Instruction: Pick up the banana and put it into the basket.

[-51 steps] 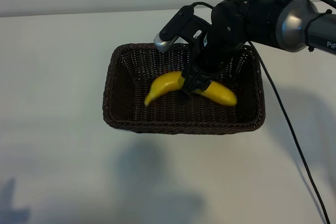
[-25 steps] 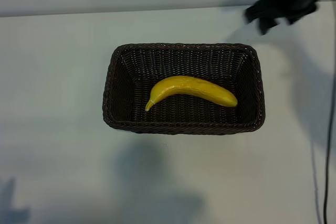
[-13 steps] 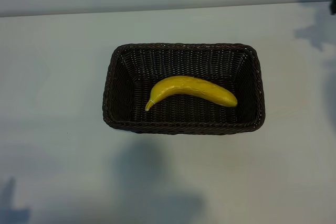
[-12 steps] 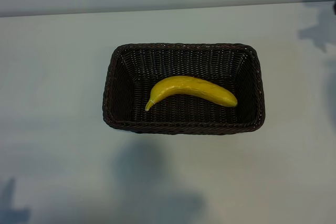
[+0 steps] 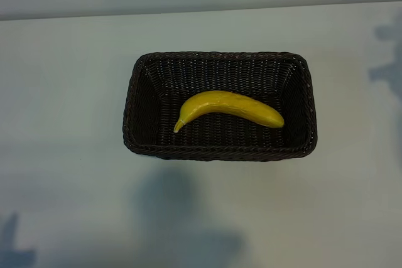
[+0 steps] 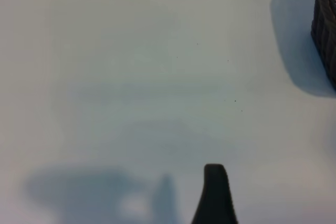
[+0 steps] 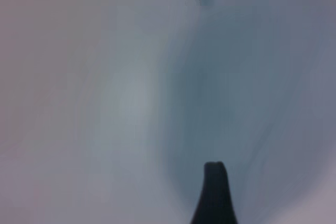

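The yellow banana [image 5: 229,108] lies loose on the floor of the dark brown wicker basket [image 5: 220,153], stem end toward the left wall. Neither arm shows in the exterior view. In the left wrist view my left gripper [image 6: 169,205] hangs over bare table, with one dark finger [image 6: 215,195] showing and nothing held; a corner of the basket [image 6: 326,24] sits far off at the picture's edge. My right gripper [image 7: 169,205] is also open and empty, one dark finger [image 7: 214,195] in view over a blurred pale surface.
The basket stands mid-table on a plain white tabletop [image 5: 63,92]. Soft arm shadows fall on the table in front of the basket [image 5: 182,218] and at the far right edge [image 5: 389,67].
The right arm let go of the banana in the basket, rose away to the upper right and left the exterior view. The banana has lain still since.
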You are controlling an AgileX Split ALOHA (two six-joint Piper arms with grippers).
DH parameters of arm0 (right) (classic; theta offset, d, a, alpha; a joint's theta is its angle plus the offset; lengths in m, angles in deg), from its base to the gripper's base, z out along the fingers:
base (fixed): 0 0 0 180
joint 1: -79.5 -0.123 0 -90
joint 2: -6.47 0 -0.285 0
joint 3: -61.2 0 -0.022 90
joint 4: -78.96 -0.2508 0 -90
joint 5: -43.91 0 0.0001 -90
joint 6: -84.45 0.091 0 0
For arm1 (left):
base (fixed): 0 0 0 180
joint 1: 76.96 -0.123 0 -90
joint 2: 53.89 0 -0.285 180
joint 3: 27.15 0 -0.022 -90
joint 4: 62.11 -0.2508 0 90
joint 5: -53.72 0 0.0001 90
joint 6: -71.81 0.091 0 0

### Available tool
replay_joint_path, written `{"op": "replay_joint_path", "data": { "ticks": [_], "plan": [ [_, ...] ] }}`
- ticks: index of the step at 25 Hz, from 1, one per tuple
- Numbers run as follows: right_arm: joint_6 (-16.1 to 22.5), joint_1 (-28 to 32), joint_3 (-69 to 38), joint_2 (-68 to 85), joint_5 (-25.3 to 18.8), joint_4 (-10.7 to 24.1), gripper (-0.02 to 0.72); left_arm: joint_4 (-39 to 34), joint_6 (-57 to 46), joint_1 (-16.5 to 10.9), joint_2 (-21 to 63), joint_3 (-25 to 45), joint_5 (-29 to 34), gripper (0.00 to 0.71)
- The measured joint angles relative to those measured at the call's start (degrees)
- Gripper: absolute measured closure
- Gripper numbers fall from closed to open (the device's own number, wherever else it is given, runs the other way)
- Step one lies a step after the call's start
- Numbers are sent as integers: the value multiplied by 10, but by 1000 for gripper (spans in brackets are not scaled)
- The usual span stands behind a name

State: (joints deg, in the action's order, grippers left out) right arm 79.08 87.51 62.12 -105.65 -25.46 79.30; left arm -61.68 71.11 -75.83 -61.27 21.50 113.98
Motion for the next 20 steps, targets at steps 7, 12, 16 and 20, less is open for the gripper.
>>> {"op": "replay_joint_path", "data": {
  "ticks": [7, 12, 16, 20],
  "plan": [
    [-3, -1, -183, 175, 5, -3, 140, 0, 0, 0, 0, 0, 0, 131],
    [-3, -1, -295, 324, 43, -7, 140, 0, -1, 0, 0, 0, 0, 131],
    [0, -1, -362, 434, 70, -7, 140, 0, -1, 0, 0, 0, 0, 131],
    [9, -1, -408, 532, 76, -7, 140, 0, -1, 0, 0, 0, 0, 131]
  ]
}}
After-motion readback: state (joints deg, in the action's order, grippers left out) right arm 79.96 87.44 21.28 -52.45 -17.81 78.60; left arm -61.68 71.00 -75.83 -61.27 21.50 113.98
